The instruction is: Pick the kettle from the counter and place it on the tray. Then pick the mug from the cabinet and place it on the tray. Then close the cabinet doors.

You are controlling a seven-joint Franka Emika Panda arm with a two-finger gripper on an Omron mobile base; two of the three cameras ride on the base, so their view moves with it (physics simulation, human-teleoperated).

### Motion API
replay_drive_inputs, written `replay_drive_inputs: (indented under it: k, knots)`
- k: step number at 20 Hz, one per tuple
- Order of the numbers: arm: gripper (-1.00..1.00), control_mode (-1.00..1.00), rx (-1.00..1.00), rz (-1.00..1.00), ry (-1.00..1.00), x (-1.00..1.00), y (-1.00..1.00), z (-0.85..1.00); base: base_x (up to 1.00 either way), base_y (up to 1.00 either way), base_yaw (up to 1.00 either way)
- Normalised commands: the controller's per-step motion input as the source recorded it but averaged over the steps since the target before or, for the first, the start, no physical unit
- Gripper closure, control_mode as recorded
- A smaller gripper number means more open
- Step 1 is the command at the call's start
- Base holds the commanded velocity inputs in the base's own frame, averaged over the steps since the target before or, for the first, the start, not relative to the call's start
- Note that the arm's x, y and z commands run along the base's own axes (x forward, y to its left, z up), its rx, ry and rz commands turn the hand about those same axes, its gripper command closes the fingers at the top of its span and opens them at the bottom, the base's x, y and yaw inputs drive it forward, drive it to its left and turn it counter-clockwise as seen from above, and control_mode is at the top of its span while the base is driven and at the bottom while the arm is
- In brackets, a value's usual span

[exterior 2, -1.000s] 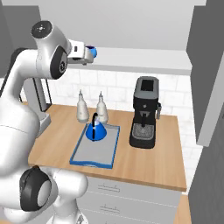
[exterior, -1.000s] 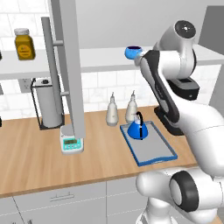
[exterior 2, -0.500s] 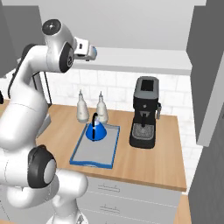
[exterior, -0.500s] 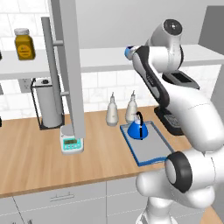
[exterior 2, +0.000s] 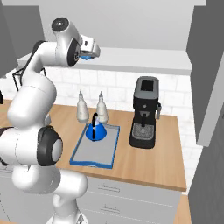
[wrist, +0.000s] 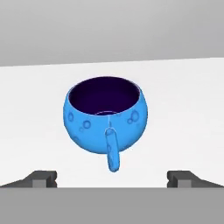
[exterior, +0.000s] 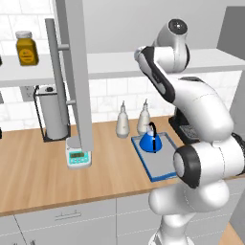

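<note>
The kettle (exterior: 152,141) is already seated on the tray (exterior: 160,168) at the lower right of the left base view, so the mug (wrist: 106,115) is judged the step in hand. Over the last second the arm has been edged in toward the mug. In the hand view the mug is centred on the white shelf, handle toward the camera. The gripper (wrist: 112,179) is spread wide with nothing pinched, its tips apparently short of the mug.

no readable text anywhere, jar (exterior: 27,48) label yellow with small dark markings, scale (exterior: 78,157) display too small to read — no brands, no numbers
</note>
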Motion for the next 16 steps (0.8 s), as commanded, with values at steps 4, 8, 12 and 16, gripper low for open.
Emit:
replay_drive_inputs:
  k: [4,8,12,16]
  knots:
    - [-1.0,-1.0,0.0,0.0,0.0,0.46,0.0,-0.07,0.0,0.0,0.0]
    - [-1.0,-1.0,0.0,0.0,0.01,0.44,0.0,-0.07,0.0,0.0,0.0]
    - [-1.0,-1.0,0.0,0.0,0.0,0.34,0.0,-0.07,0.0,0.0,0.0]
    - [1.0,-1.0,0.0,-0.01,0.0,0.09,0.0,-0.03,0.0,0.0,0.0]
